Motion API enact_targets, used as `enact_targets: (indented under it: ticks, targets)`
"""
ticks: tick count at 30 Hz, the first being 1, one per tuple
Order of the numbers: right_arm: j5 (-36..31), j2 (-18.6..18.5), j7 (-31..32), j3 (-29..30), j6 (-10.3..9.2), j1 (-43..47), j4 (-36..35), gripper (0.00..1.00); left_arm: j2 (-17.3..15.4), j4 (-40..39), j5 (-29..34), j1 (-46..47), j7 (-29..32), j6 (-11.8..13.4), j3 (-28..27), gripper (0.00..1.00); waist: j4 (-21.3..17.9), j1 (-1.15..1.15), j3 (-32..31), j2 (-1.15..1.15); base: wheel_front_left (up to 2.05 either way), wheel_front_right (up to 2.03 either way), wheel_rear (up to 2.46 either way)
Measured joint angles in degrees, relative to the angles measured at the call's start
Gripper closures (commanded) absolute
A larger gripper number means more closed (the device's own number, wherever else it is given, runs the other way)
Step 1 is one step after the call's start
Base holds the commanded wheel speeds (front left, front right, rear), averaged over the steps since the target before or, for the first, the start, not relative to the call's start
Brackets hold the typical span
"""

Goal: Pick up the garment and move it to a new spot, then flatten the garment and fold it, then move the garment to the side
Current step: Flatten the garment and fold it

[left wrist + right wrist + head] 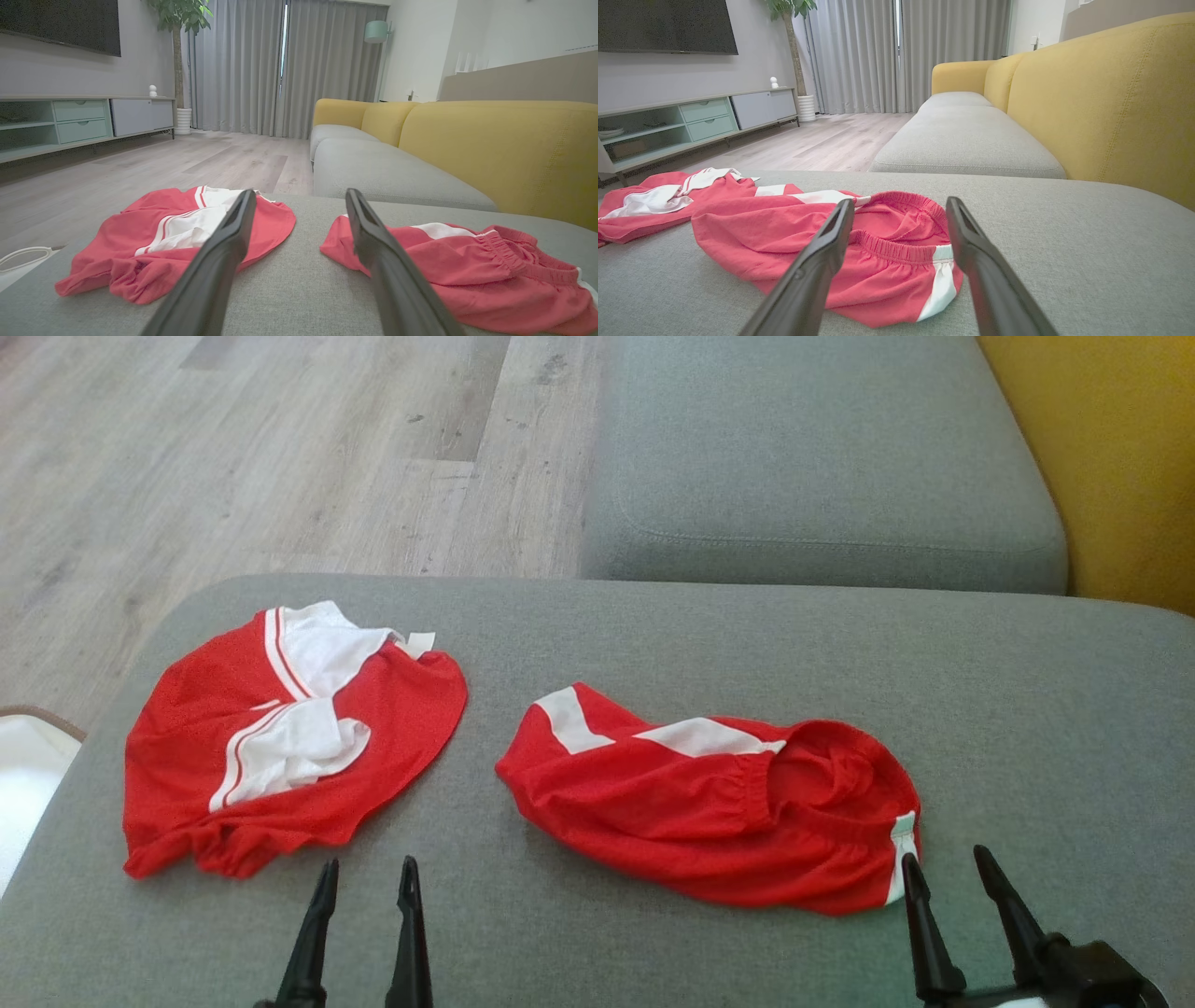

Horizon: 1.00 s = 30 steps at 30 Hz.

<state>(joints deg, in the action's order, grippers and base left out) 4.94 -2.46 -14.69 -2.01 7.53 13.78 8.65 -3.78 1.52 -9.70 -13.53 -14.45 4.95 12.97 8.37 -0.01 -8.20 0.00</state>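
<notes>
Two crumpled red garments with white trim lie on the grey cushion (653,625). The red and white shirt (280,737) (173,238) (658,200) lies at the left. A pair of red shorts (719,803) (467,266) (831,247) with an elastic waistband lies at the right. My left gripper (367,877) (299,200) hovers open just in front of the shirt's near hem, touching nothing. My right gripper (945,866) (899,207) stands open at the near right corner of the shorts, its left finger right at the white side stripe.
A second grey seat cushion (812,457) lies beyond, with the yellow sofa back (1120,457) to the right. Wooden floor (280,448) lies past the cushion's left and far edges. A white object (23,775) sits by the left edge. A TV cabinet (79,121) stands far off.
</notes>
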Motion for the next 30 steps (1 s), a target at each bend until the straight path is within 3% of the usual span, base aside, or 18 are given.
enact_targets:
  ticks: [30]
  targets:
    - [0.0,0.0,0.0,-0.6,0.00,0.0,-0.3,0.00,0.3,0.5,0.1,-0.6,0.0,-0.4,-0.3,0.00,-0.6,0.01,-0.1,0.00,0.00,0.00,0.00]
